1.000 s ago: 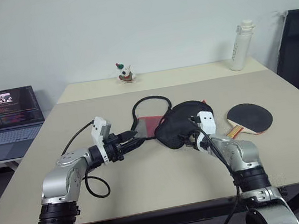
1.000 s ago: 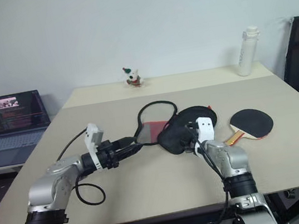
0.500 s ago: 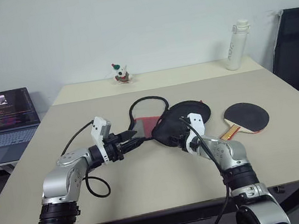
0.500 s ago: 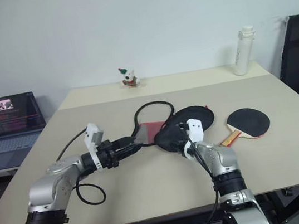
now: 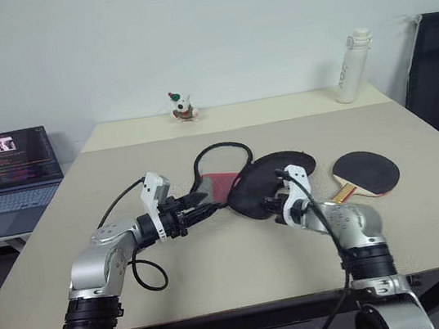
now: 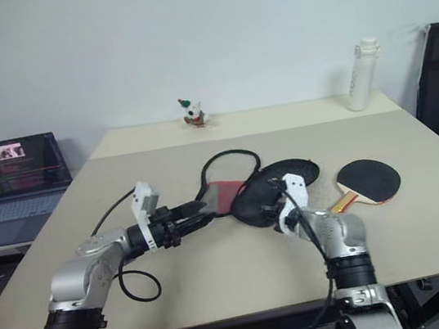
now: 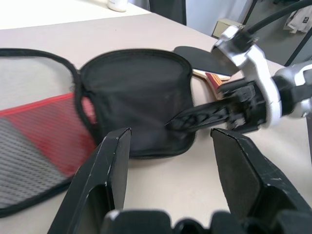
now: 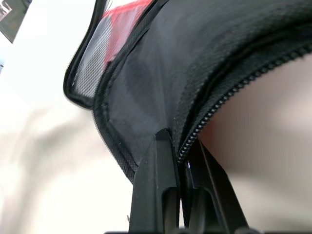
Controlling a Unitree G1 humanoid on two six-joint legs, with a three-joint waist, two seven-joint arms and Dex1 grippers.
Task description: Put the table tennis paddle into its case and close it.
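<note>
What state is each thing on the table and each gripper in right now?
Case: unzipped, lying flat, edge pinched by right gripper.
Paddle: outside case, flat on table.
Left gripper: open, beside case.
Right gripper: shut on case.
Laptop: open, screen lit.
Bottle: upright, capped.

Two black fingers [image 7: 109, 170] of the left claw [image 7: 170, 168] rise with a wide gap between them, holding nothing. Beyond them the case [image 7: 131, 97] lies unzipped and spread on the pale desk [image 7: 63, 22]: one half shows plain black fabric ringed by a zip, the other, alongside it, shows a red mesh pocket and greyish lining inside a black border. The right claw [image 7: 175, 123], black fingers on a white and silver wrist, reaches in from the side and its tips meet on the near edge of the black half. Just behind that arm, the table tennis paddle [image 7: 197, 56] lies flat, its dark face and part of its wooden handle visible.
</note>
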